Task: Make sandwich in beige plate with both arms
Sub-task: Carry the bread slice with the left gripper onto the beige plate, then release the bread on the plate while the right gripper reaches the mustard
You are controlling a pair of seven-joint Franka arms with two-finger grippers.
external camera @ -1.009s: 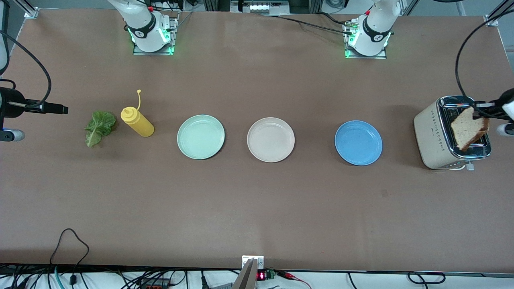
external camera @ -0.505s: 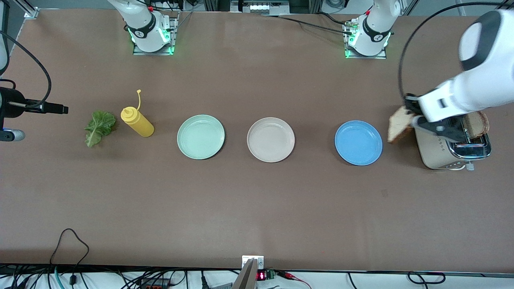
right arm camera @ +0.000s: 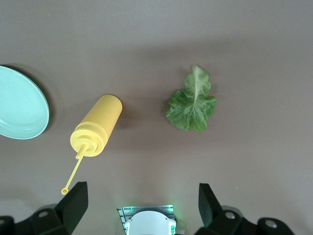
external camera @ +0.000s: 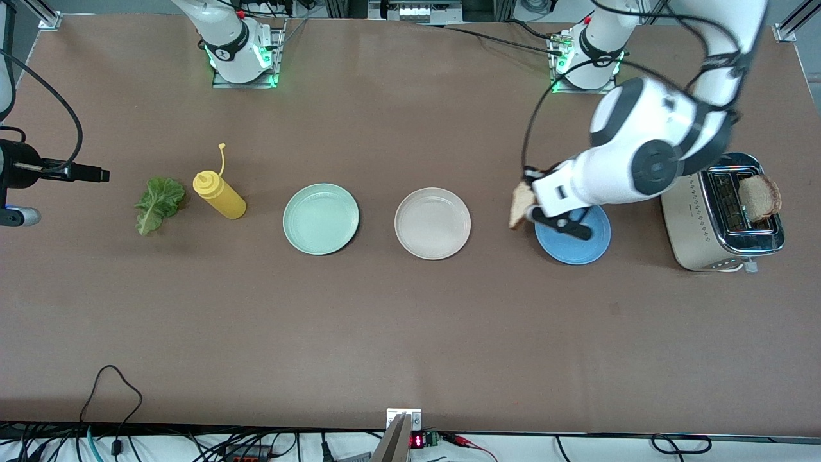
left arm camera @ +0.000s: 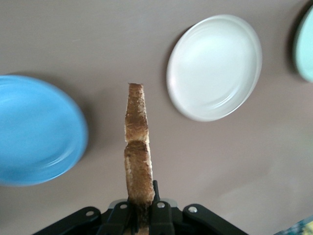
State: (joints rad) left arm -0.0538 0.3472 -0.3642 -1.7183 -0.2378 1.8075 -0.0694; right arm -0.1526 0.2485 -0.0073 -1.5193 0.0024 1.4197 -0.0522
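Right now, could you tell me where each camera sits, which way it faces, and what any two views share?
Front view: high across the table, facing both bases; shows the left arm carrying a bread slice over the gap between the beige plate and blue plate.
Left wrist view: on the left arm, looking down; the left gripper is shut on the slice.
Right wrist view: on the waiting right arm, looking down at lettuce and bottle; the right gripper is open.
Front and left wrist views share slice and both plates.
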